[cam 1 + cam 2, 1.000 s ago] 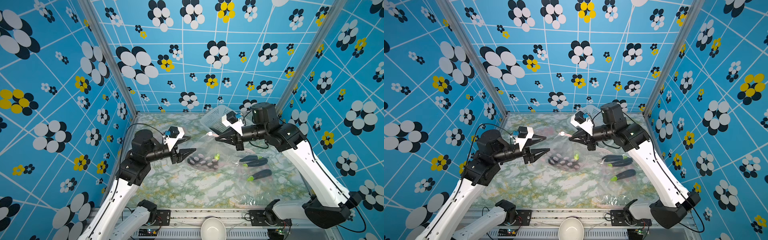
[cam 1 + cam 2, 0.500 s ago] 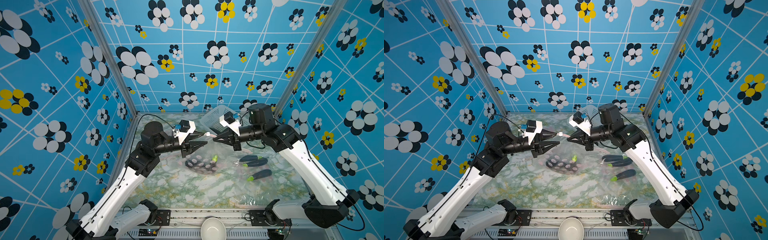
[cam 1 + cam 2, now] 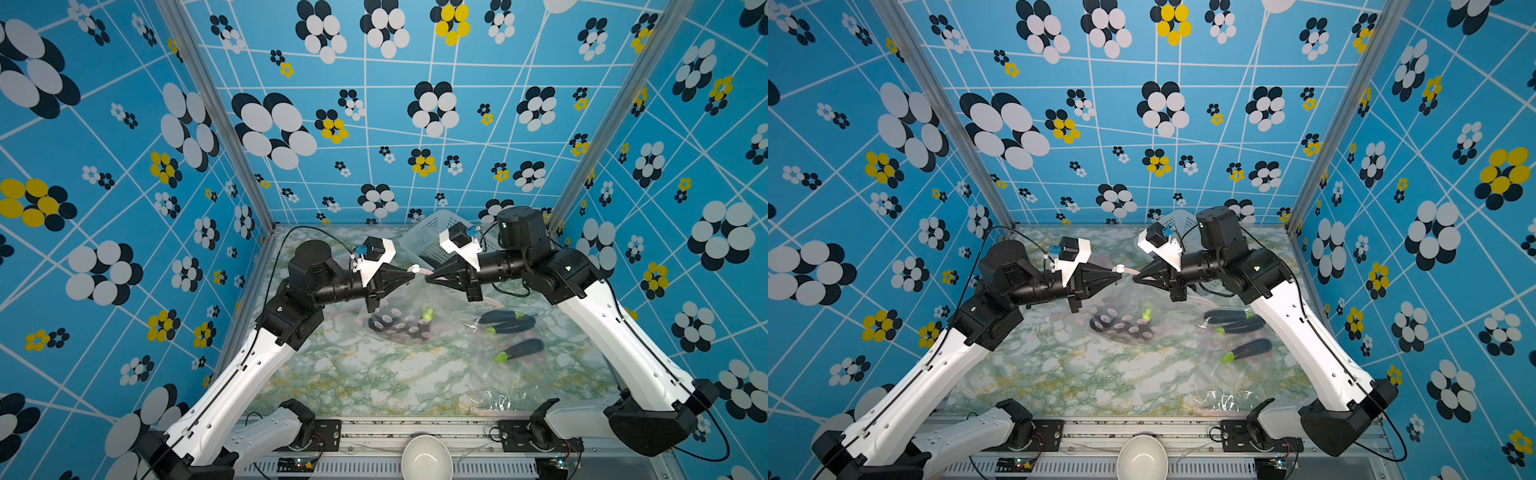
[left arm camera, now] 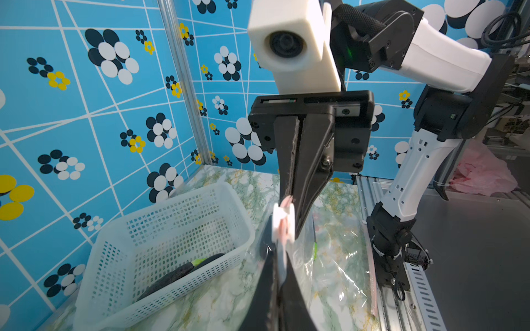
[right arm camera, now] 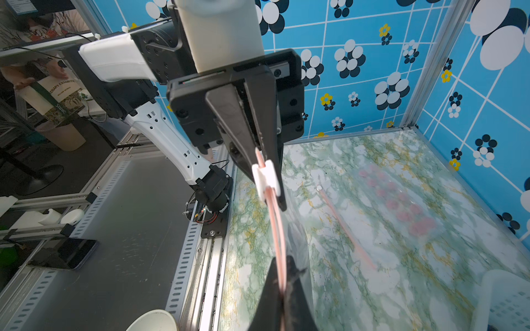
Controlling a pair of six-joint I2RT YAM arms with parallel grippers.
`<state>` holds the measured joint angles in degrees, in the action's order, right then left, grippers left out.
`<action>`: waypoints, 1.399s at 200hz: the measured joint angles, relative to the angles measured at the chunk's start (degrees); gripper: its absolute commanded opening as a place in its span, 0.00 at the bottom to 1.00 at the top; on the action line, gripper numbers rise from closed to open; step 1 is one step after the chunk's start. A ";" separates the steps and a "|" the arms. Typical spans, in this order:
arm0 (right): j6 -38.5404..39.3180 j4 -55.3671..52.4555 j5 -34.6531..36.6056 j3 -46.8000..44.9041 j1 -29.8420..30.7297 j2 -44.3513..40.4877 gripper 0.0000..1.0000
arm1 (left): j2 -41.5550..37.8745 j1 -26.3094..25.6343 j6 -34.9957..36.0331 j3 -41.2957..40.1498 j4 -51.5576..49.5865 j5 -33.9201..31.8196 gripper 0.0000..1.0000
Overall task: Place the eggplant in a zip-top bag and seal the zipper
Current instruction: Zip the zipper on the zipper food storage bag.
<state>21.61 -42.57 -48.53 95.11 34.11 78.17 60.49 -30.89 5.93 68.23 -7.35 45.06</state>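
- Over the green-marbled tabletop (image 3: 374, 382), the left end effector (image 3: 409, 274) has just clamped the pink plastic zipper strip (image 5: 276, 226).
- The right end effector (image 3: 429, 277) grips it too; sealing looks ready to start.

Mid-table: bag (image 3: 409, 305) hangs between left gripper (image 3: 411, 275) and right gripper (image 3: 428, 279), tips facing, eggplant (image 3: 392, 326) in it. Three spare eggplants (image 3: 505, 323) lie right of it. Basket (image 3: 428, 239) sits behind on the table (image 3: 353, 374), bowl (image 3: 426, 457) past the front edge.

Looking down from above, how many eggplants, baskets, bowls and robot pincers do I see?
Dark purple eggplants: at least 5, one inside the clear zip-top bag
White plastic mesh basket: 1
White round bowl: 1
Black pincers: 2, left pincer and right pincer, both shut on that bag
Total: at least 9
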 measured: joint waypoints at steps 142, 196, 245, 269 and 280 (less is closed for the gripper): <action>-12.17 10.32 4.92 -6.62 0.02 -3.91 0.45 | -0.83 -0.15 2.97 0.07 -4.72 -7.10 0.00; -14.45 11.65 5.51 -4.00 0.02 -2.80 0.46 | -1.55 -0.15 3.56 -2.45 -4.76 -9.05 0.00; -16.33 13.31 7.82 -2.80 0.02 -1.81 0.48 | -2.25 -0.15 3.48 -4.22 -4.00 -9.77 0.00; -16.79 13.68 8.00 -2.73 0.02 -1.20 0.48 | -3.72 -0.15 3.50 -5.73 -3.80 -10.01 0.00; -17.11 13.90 7.96 -2.69 0.02 -0.92 0.48 | -4.20 -0.15 3.50 -6.08 -3.85 -9.99 0.00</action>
<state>4.49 -28.67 -40.58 92.42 34.13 77.25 56.29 -31.05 9.43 62.15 -11.20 35.07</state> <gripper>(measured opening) 0.478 0.043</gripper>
